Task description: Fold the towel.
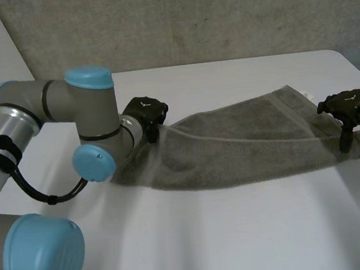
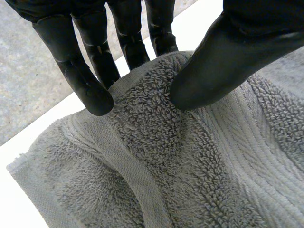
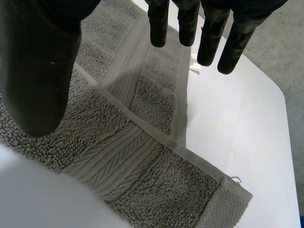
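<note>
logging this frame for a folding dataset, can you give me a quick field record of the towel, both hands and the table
towel: grey terry towel, lying lengthwise between the two hands
left hand: left hand pinches the towel's edge between thumb and fingers
right hand: right hand open, fingers straight, above the towel's other end
fold: under the right hand one layer lies over another
label: small white label on the towel's edge by the right hand's fingertips
table: white table

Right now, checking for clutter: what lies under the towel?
The white table borders the towel, which lies doubled over itself; anything beneath the cloth is covered.
</note>
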